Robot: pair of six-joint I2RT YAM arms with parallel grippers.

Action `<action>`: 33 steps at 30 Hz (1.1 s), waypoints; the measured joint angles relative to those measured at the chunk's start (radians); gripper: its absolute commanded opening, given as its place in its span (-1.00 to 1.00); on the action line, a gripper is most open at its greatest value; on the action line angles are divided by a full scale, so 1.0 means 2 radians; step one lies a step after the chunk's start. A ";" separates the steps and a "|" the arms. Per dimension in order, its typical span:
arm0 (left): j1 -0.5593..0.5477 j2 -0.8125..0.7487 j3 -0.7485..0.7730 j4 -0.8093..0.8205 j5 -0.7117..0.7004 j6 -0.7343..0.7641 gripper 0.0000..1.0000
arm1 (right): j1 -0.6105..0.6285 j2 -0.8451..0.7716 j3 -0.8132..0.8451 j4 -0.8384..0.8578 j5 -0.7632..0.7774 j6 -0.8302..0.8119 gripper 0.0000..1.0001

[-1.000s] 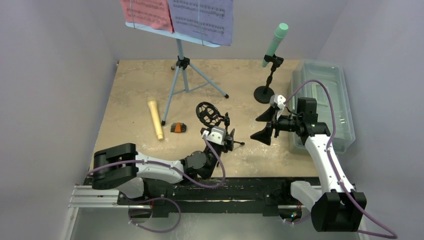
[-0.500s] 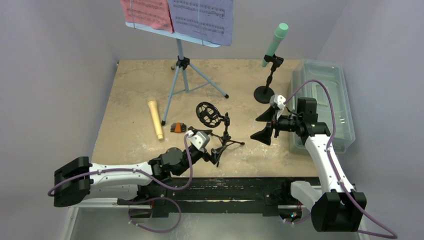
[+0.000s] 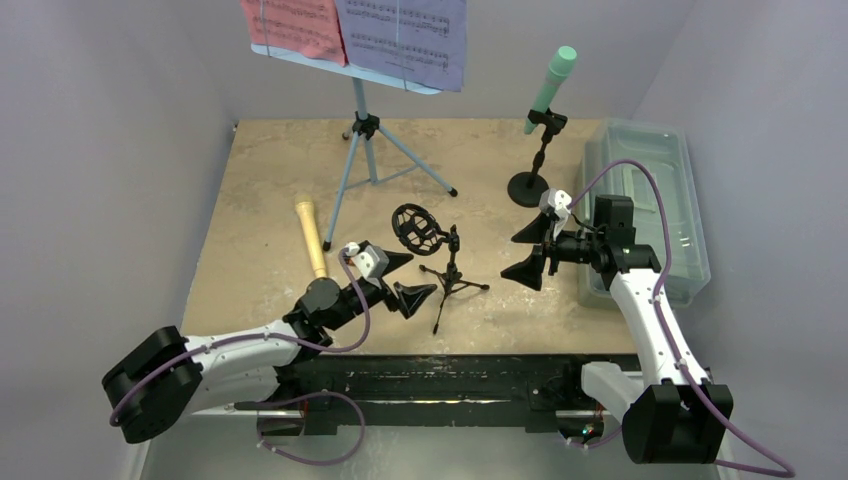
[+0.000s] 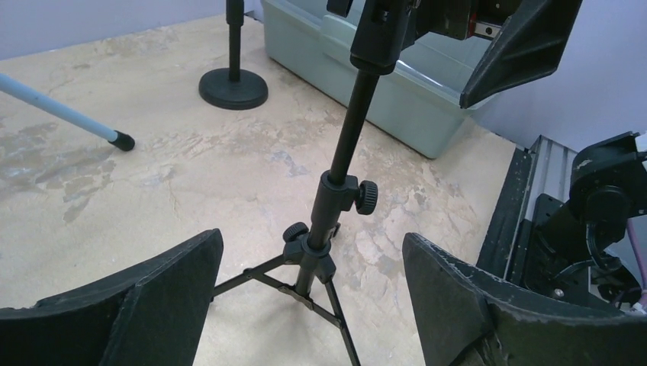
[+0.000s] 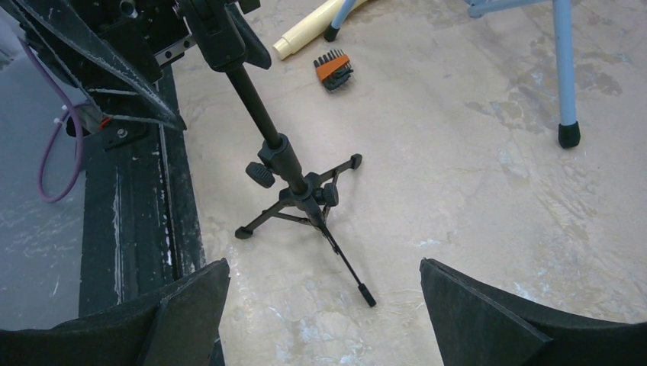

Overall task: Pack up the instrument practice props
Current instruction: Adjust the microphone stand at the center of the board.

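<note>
- From above, the blue music stand (image 3: 361, 110) is at the back of the table (image 3: 260, 170). Its tray holds a red page (image 3: 293, 25) and a purple page (image 3: 405, 35). The top edge of the picture cuts off both pages.
- The green microphone (image 3: 553, 82) sits tilted in a black stand (image 3: 528, 186) with a round foot, near the grey tub (image 3: 645, 130) on the right.
- The yellow microphone (image 3: 312, 240) lies flat on the table, left of the middle.
- The small tripod (image 3: 449, 265) stands upright in the middle, with a round cage (image 3: 414, 228) on top.
- The left gripper (image 3: 407, 280) is well above the table, just left of the small tripod. It is spread wide and holds nothing. From here I cannot tell if it touches a leg.
- The right gripper (image 3: 528, 252) is on the tripod's other side, apart from it, left of the tub. It is spread wide and empty too.
- In the left wrist view, the two fingers (image 4: 152, 297) are far apart. The tripod's pole stands between them and touches neither. Its top is cut off. Behind it are the round foot, the tub and the tip of one blue leg.
- In the right wrist view, the wide fingers frame the tripod, which stands beyond them with its legs out. Its top runs out of the picture. A small orange and black thing (image 5: 333, 69) lies near the yellow microphone's end; it is too small to tell what it is.
</note>
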 measured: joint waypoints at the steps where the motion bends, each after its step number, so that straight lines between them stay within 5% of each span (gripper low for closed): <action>1: 0.008 0.004 -0.003 0.010 0.009 -0.005 0.77 | 0.000 0.000 0.000 0.000 0.000 0.000 0.98; 16: 0.074 0.104 -0.001 0.120 0.146 -0.047 0.92 | 0.000 0.003 0.000 -0.001 -0.013 0.000 0.98; 33: 0.088 0.147 0.023 0.150 0.179 -0.050 1.00 | 0.000 0.003 0.000 -0.001 -0.013 0.000 0.98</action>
